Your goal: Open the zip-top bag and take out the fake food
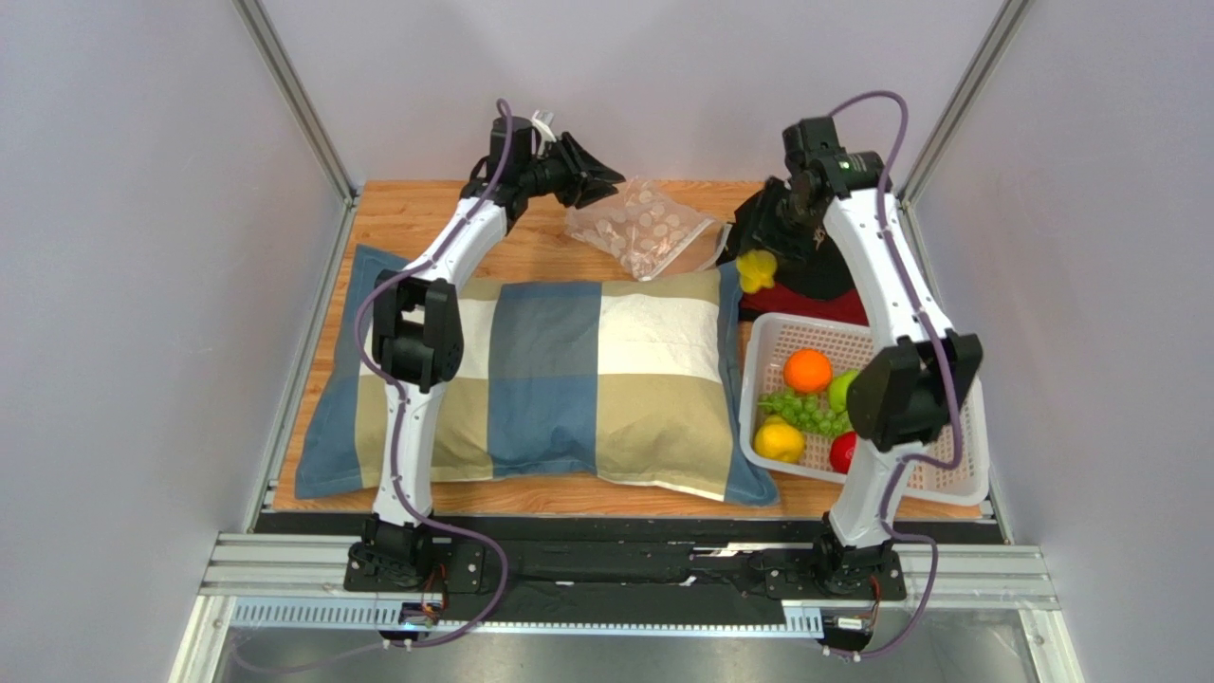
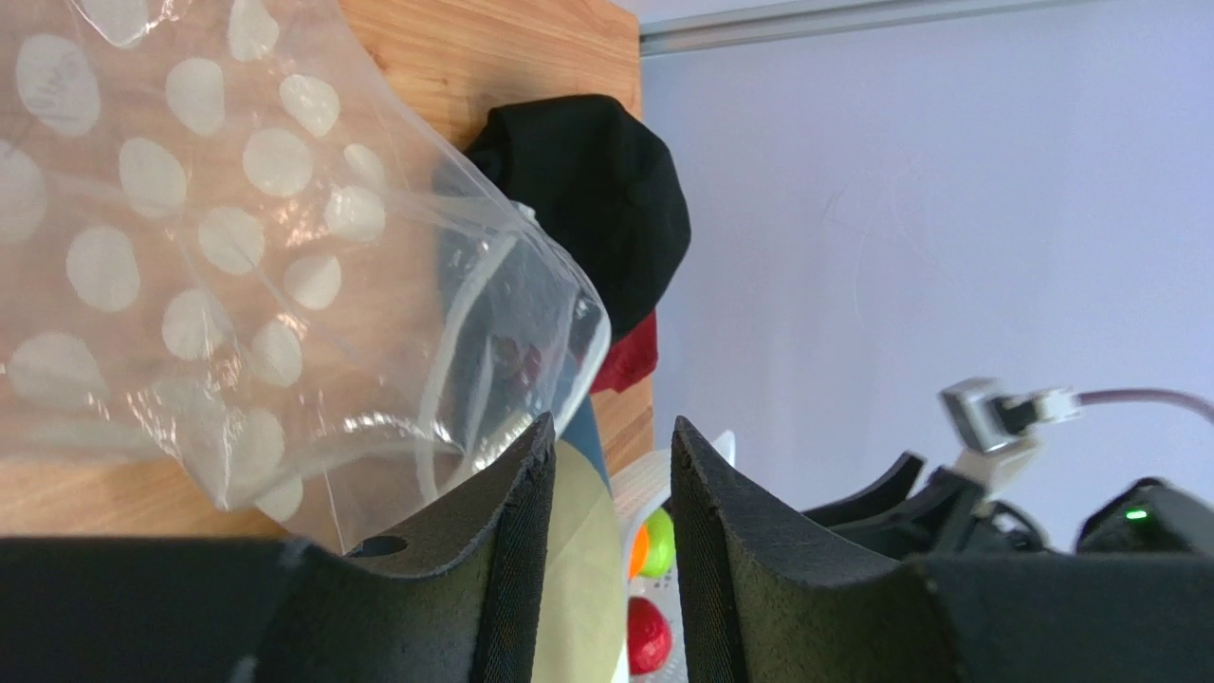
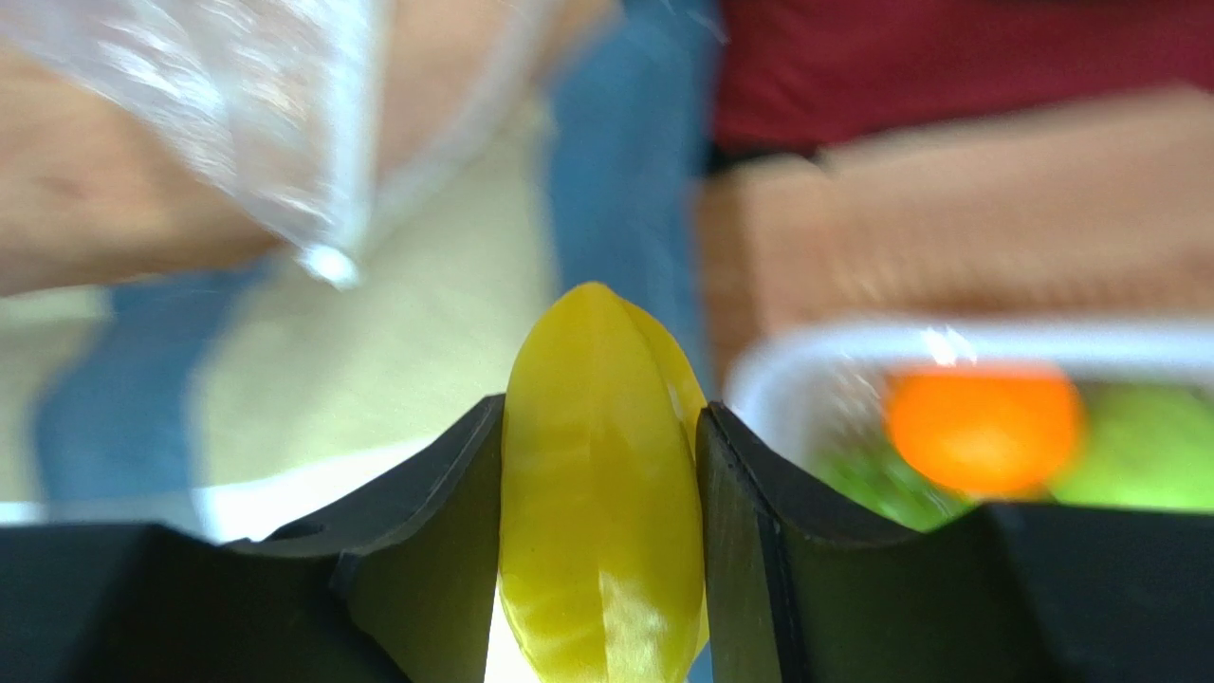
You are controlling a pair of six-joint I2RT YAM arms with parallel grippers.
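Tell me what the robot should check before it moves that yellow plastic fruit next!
1. The right gripper is shut on the yellow ridged plastic fruit: ok.
2. The fruit is over the white perforated plastic basket: not ok; in the top view it hangs past the basket's far corner.
3. There is free room in the basket: ok.
4. The left gripper is open, with nothing between its fingers: ok.
5. The clear dotted zip-top plastic bag is fully emptied: cannot tell.
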